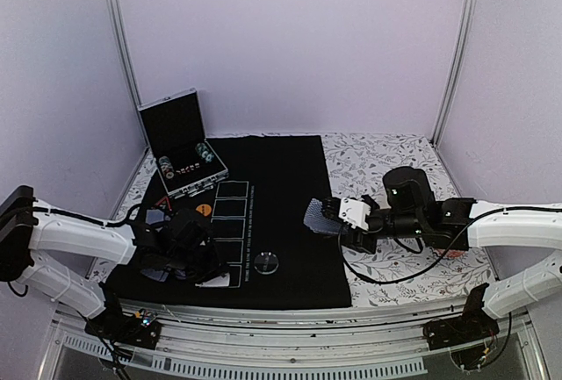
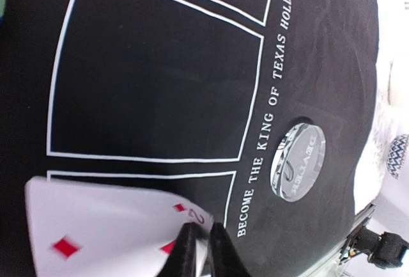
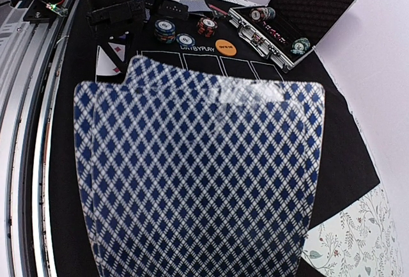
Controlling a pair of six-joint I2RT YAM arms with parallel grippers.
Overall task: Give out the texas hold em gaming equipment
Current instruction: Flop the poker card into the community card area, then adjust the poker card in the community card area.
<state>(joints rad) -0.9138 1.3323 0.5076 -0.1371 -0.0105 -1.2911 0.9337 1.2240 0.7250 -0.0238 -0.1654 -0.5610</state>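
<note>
My left gripper [image 2: 203,235] is shut on the corner of a face-up two of diamonds [image 2: 108,226], low over the black mat [image 2: 160,85] beside a white card outline. In the top view this gripper [image 1: 204,266] is at the mat's near left. A clear dealer disc [image 2: 299,168] lies right of it, apart from it. My right gripper [image 1: 334,218] holds a fanned stack of lattice-backed cards [image 3: 198,174] above the mat's right edge; the cards hide its fingers in the right wrist view. Striped chip stacks [image 3: 185,31] and an orange disc [image 3: 225,47] sit near the outlines.
An open metal case [image 1: 180,152] with chips stands at the back left corner of the mat. A floral cloth [image 1: 378,156] covers the table right of the mat. Upright frame posts [image 1: 123,46] stand at the back corners against the walls.
</note>
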